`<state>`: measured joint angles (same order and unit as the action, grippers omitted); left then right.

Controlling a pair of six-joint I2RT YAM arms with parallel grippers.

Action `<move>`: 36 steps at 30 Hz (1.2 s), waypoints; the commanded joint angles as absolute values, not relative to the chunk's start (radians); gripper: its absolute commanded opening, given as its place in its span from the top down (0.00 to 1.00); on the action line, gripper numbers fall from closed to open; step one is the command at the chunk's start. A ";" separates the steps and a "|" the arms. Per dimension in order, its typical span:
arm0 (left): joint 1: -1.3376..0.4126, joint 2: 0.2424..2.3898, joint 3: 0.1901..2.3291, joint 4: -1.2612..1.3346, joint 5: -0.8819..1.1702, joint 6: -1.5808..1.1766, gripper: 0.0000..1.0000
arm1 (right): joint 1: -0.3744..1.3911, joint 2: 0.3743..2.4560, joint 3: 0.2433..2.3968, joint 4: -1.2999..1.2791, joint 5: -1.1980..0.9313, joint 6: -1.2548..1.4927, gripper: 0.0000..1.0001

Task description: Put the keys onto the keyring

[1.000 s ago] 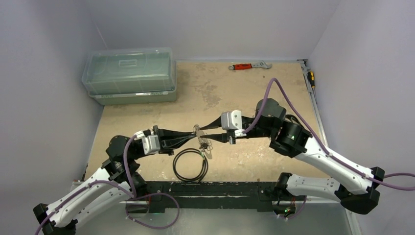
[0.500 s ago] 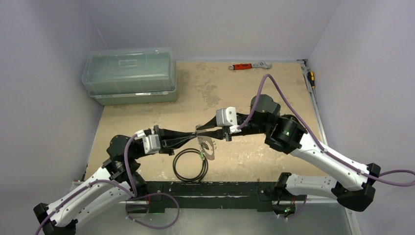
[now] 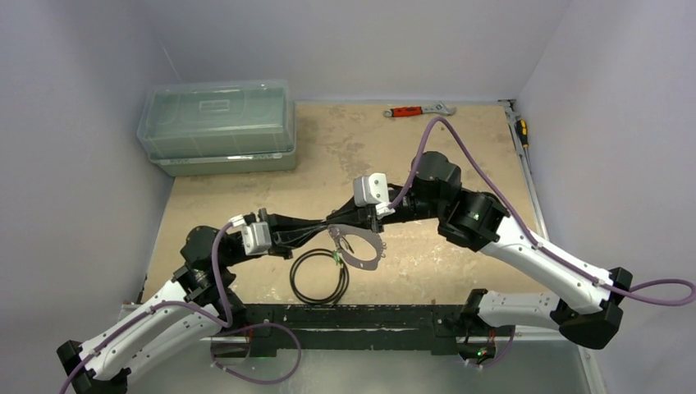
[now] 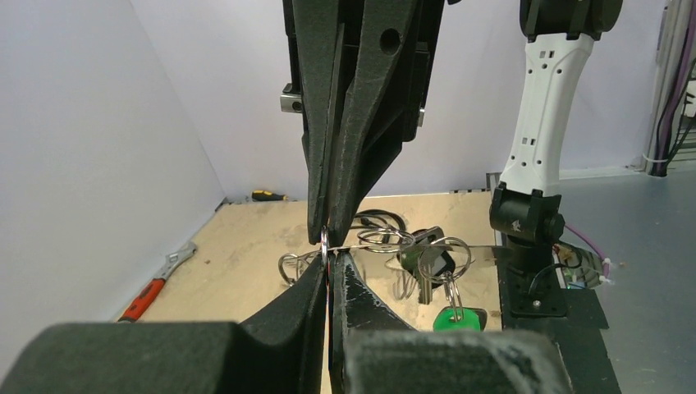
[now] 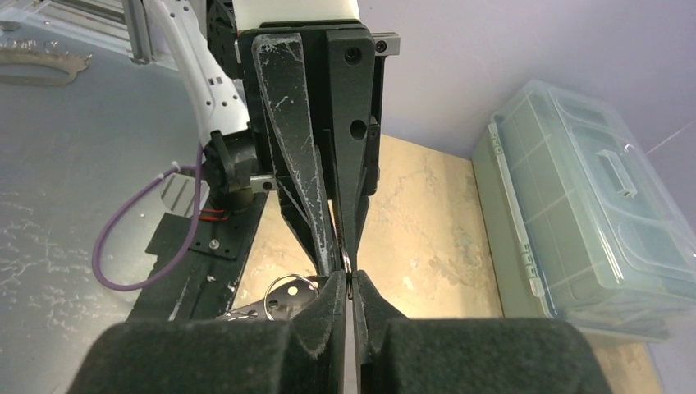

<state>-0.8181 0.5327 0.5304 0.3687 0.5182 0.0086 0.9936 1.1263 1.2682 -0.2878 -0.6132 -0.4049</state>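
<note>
My left gripper (image 3: 327, 230) and right gripper (image 3: 335, 226) meet tip to tip above the table's middle. The keyring (image 3: 361, 249), a flat grey metal plate with a large hole and small rings, hangs off the tips toward the near right. In the left wrist view my left gripper (image 4: 329, 256) is shut on the keyring, and the right fingers (image 4: 361, 123) come down onto the same spot. The keys (image 4: 431, 267) and a green piece (image 4: 460, 318) dangle from it on small rings. In the right wrist view my right gripper (image 5: 349, 279) is shut on a thin ring seen edge-on.
A black cable coil (image 3: 320, 277) lies on the table just below the keys. A clear plastic box (image 3: 217, 125) stands at the back left. A red-handled wrench (image 3: 418, 110) lies at the back edge, and a screwdriver (image 3: 520, 130) lies along the right wall.
My right arm has moved slightly left at the left gripper's tips and its jaws have closed. The keyring has swung out to the right. The left arm has hardly moved.
</note>
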 commanded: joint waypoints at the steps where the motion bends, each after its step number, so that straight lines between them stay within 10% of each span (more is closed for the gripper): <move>1: -0.826 0.540 0.548 0.451 0.547 -0.008 1.00 | 1.000 1.182 1.297 -0.311 -0.579 -0.413 0.97; 7: -0.827 0.548 0.553 0.435 0.544 -0.005 0.99 | 1.000 1.208 1.304 -0.322 -0.555 -0.434 1.00; 11: -0.826 0.547 0.608 0.288 0.530 0.060 0.59 | 1.000 1.209 1.306 -0.328 -0.522 -0.438 1.00; 14: -0.826 0.532 0.648 0.144 0.499 0.114 0.46 | 1.000 1.201 1.301 -0.325 -0.507 -0.439 1.00; 36: -0.826 0.672 0.988 -0.531 0.341 0.279 0.64 | 1.000 1.206 1.308 -0.362 -0.463 -0.440 1.00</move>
<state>-0.8207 0.6342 0.9272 -0.4538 0.3588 0.2481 0.9966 1.2072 1.2892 -0.3817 -0.4839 -0.4309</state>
